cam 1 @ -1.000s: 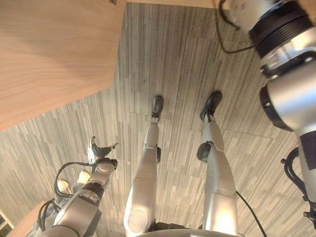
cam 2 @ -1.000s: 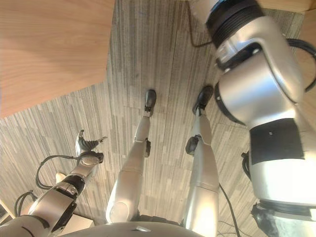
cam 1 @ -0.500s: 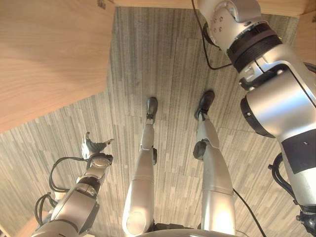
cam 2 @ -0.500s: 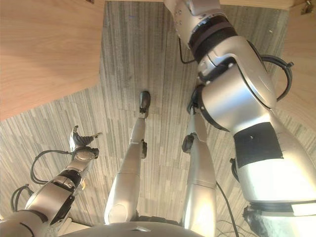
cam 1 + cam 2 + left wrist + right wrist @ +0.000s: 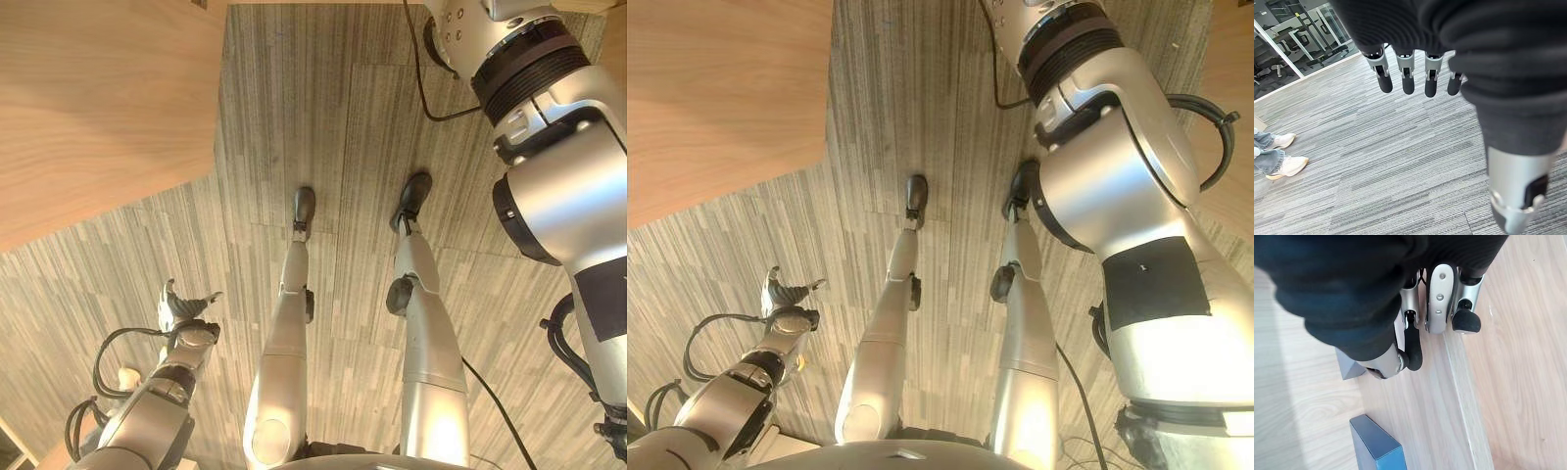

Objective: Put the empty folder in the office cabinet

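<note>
In the right wrist view my right hand (image 5: 1442,293) is among pale wooden cabinet boards (image 5: 1520,357), fingers curled and thumb bent in. A grey folder corner (image 5: 1350,367) sticks out from under the thumb, and a thin white edge shows between thumb and fingers, so the hand looks shut on the folder. A blue-grey folder or box (image 5: 1376,446) stands on the board just past it. In the eye views my right arm (image 5: 558,186) reaches up beyond the top edge. My left hand (image 5: 182,309) hangs low at my left side over the floor, fingers (image 5: 1408,81) straight and holding nothing.
A large wooden cabinet panel (image 5: 98,108) takes up the upper left of the eye views, above grey striped carpet (image 5: 323,117). A person's pale shoes (image 5: 1284,166) stand on the carpet near a glass partition (image 5: 1298,39) in the left wrist view.
The head views have shifted a little. My right arm has swung across the upper right while still reaching past the top edge. The left hand hangs open as before, slightly lower in view.
</note>
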`<state>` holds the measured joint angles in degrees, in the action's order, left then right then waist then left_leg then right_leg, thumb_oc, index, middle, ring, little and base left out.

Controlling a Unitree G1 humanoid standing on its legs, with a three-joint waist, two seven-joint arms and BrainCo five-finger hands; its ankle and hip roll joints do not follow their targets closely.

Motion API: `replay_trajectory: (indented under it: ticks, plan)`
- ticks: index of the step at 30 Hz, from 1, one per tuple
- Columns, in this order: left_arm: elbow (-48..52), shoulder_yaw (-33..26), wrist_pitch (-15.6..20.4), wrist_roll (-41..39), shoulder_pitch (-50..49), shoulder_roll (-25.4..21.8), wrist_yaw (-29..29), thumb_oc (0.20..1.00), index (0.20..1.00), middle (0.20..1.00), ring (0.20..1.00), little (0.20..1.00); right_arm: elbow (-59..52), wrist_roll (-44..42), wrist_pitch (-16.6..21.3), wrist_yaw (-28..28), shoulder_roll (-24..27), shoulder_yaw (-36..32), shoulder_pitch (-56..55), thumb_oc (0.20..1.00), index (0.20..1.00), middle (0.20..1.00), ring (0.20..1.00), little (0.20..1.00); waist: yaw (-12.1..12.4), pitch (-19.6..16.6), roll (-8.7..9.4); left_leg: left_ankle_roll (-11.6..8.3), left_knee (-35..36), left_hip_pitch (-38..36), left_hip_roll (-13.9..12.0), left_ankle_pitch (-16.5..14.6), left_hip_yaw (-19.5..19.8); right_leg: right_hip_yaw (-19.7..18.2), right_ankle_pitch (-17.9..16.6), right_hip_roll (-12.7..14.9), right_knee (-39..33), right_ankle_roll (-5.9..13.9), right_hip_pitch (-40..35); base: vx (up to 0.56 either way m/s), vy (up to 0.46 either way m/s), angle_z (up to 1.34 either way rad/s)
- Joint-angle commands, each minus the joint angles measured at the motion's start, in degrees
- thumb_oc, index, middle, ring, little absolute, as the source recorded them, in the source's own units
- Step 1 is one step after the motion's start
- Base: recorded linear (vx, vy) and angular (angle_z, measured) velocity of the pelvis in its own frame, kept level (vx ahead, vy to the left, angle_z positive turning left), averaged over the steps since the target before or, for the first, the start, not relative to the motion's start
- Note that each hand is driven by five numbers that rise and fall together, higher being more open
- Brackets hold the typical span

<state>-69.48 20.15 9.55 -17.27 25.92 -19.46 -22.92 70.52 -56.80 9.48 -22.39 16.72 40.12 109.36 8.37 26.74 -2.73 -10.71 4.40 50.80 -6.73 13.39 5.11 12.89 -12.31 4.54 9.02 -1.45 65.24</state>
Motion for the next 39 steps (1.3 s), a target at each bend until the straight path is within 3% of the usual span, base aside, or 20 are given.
replay_trajectory:
  ticks: [1, 6, 9, 12, 17, 30, 39]
  plan:
    - [-1.1, 1.1, -0.2, 0.1, -2.1, -5.3, 0.3, 1.0, 1.0, 1.0, 1.0, 1.0, 4.0, -3.1, -0.9, 3.3, 4.2, 4.4, 6.3, 0.2, 0.2, 0.2, 0.2, 0.2, 0.8, -1.8, 2.18, -2.99, 0.6, -19.2, -3.8, -10.8, 1.8, -2.8, 16.6, 1.5, 9.7, 9.72, -3.3, 0.01, 0.034, -0.03]
    - [-1.4, 1.0, -0.6, 1.4, -4.0, -6.3, 1.2, 1.0, 1.0, 1.0, 1.0, 1.0, -4.4, -11.4, 4.6, 9.0, 5.7, 5.7, 7.0, 0.2, 0.2, 0.2, 0.2, 0.2, 0.5, -2.2, 2.47, -2.78, 0.6, -20.0, -3.8, -11.5, 1.7, -2.9, 16.6, 1.6, 10.2, 9.84, -3.5, 0.0, 0.012, -0.03]
    - [-2.2, 0.9, -0.7, 3.1, -5.2, -7.3, 1.9, 1.0, 1.0, 1.0, 1.0, 1.0, -6.6, -13.9, 5.5, 12.2, 7.4, 7.4, 7.5, 0.2, 0.2, 0.2, 0.2, 0.2, 0.8, -2.2, 2.62, -2.81, 0.6, -20.2, -3.7, -11.6, 1.8, -2.9, 16.7, 1.9, 10.7, 9.79, -3.4, 0.0, 0.0, 0.0]
    - [-3.0, 0.9, -1.0, 3.8, -5.9, -7.8, 2.3, 1.0, 1.0, 1.0, 1.0, 1.0, -7.9, -15.8, 6.0, 13.4, 7.6, 7.3, 7.6, 0.2, 0.2, 0.2, 0.2, 0.2, 0.9, -2.2, 2.8, -2.84, 0.6, -20.3, -3.7, -11.6, 1.9, -2.8, 16.8, 1.9, 10.9, 9.73, -3.6, 0.0, 0.0, 0.0]
    - [-4.9, 0.7, -0.8, 4.2, -7.5, -7.8, 2.5, 1.0, 1.0, 1.0, 1.0, 1.0, -5.7, -20.1, 11.2, 12.1, 9.1, 3.2, 8.6, 0.2, 0.2, 0.2, 0.2, 0.2, 1.1, -2.3, 2.97, -2.73, 0.6, -20.5, -3.5, -12.1, 2.0, -3.0, 17.0, 1.8, 10.8, 9.73, -3.9, 0.0, 0.001, -0.01]
    - [-4.8, 0.5, -0.5, 1.3, -6.2, -6.2, 1.1, 1.0, 1.0, 1.0, 1.0, 1.0, 3.8, -14.6, 8.7, 3.1, 10.4, -0.9, 9.3, 0.2, 0.2, 0.2, 0.2, 0.2, 1.5, -1.0, 2.41, -2.56, 0.6, -18.3, -3.3, -12.8, 1.8, -3.1, 17.9, 2.4, 12.4, 9.75, -0.8, 0.0, 0.0, 0.0]
    - [-3.8, 0.6, -0.5, 0.3, -5.0, -6.0, 1.0, 1.0, 1.0, 1.0, 1.0, 1.0, 5.5, -13.1, 7.4, 1.4, 10.1, -1.9, 8.5, 0.2, 0.2, 0.2, 0.2, 0.2, 1.2, 0.4, 1.76, -2.64, 0.6, -17.3, -3.5, -13.2, 1.9, -3.0, 18.6, 2.2, 13.1, 9.72, 0.6, 0.0, 0.0, 0.0]
